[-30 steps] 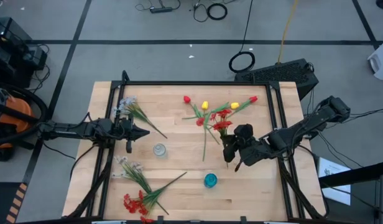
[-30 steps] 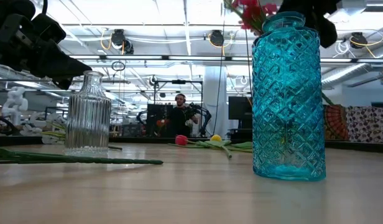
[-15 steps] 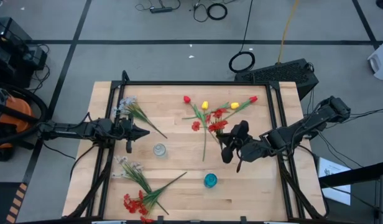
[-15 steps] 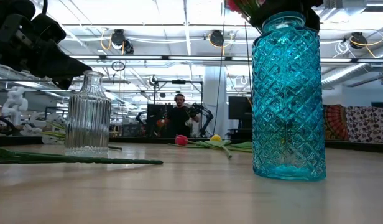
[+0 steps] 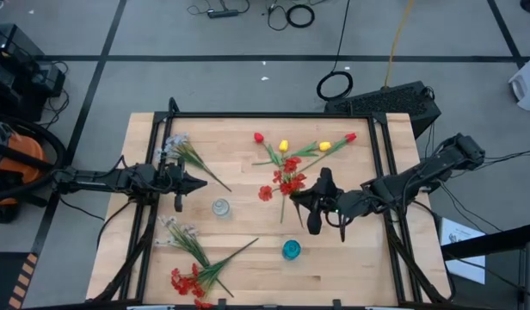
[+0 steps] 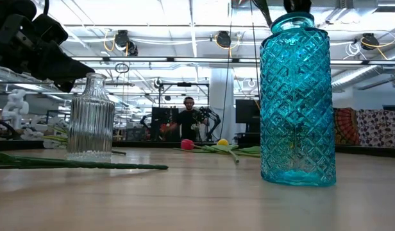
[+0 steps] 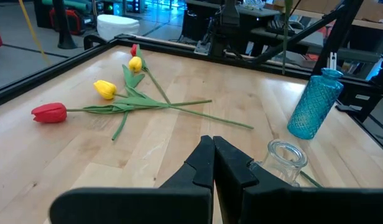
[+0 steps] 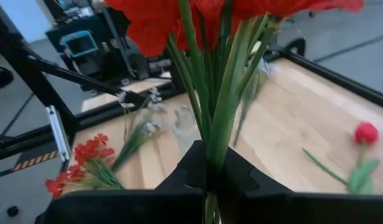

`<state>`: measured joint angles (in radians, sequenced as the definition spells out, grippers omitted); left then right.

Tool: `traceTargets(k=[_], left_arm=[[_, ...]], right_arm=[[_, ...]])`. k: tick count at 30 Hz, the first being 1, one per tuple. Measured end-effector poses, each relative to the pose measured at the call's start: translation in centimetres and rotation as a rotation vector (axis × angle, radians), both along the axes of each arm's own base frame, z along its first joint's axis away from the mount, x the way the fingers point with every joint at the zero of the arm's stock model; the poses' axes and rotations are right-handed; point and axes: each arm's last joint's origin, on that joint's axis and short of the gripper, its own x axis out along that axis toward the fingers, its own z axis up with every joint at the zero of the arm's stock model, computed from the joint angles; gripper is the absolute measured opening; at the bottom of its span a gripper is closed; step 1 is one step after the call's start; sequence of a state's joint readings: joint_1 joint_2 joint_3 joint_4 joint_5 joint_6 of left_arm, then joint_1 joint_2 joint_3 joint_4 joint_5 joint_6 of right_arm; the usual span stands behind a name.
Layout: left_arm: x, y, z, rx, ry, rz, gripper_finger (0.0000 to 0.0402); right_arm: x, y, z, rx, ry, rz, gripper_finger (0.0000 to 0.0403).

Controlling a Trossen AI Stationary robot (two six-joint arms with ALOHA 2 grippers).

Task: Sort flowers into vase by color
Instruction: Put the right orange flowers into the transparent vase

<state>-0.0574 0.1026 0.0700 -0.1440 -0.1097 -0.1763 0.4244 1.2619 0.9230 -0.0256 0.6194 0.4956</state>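
Note:
My right gripper [image 5: 310, 207] is over the table's middle, just beyond the blue glass vase [image 5: 291, 250], and is shut on a spray of red blossoms [image 5: 282, 181]. In the right wrist view the blossoms [image 8: 173, 18] fill the top. My left gripper [image 5: 199, 182] is shut and empty, hovering left of the clear ribbed vase [image 5: 220, 207]. Red and yellow tulips [image 5: 286, 146] lie flat near the far edge. Two white sprays [image 5: 179, 146] [image 5: 181, 234] and another red spray [image 5: 189, 280] lie on the left half. My right gripper pinches the red spray's bundle of green stalks [image 8: 215, 146] between its two fingers [image 8: 188, 168], well below the blossoms. The stalks run on past the fingers [image 8: 207, 208]. The spray is lifted clear of the table, its blossoms pointing toward the table's left.
Both vases [image 6: 297, 102] [image 6: 90, 119] stand upright on the wooden table [image 5: 360, 267]. A dark metal frame [image 5: 274, 114] runs along the table's edges. A person [image 6: 186, 122] stands far back in the room. Bare wood lies right of the blue vase.
My right gripper has moved toward the table's left and turned, carrying the red spray with it. The blossoms have swung left and toward the near edge, away from the tulips. In the low view they have risen out of the picture above the blue vase.

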Motion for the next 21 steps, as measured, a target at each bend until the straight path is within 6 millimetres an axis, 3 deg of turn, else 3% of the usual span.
traceTargets(k=[8,16,21], left_arm=[[0.0,0.0,0.0,0.000,0.000,0.000,0.0006],[0.0,0.0,0.0,0.000,0.000,0.000,0.0006],[0.0,0.0,0.0,0.000,0.000,0.000,0.0006]], right_arm=[[2.1,0.1,0.1,-0.011,-0.109,0.063,0.0004],[5.5,-0.1,-0.1,-0.071,-0.361,0.114,0.0004],[7.7,-0.9,-1.2,-0.106,-0.517,0.096,0.0004]])
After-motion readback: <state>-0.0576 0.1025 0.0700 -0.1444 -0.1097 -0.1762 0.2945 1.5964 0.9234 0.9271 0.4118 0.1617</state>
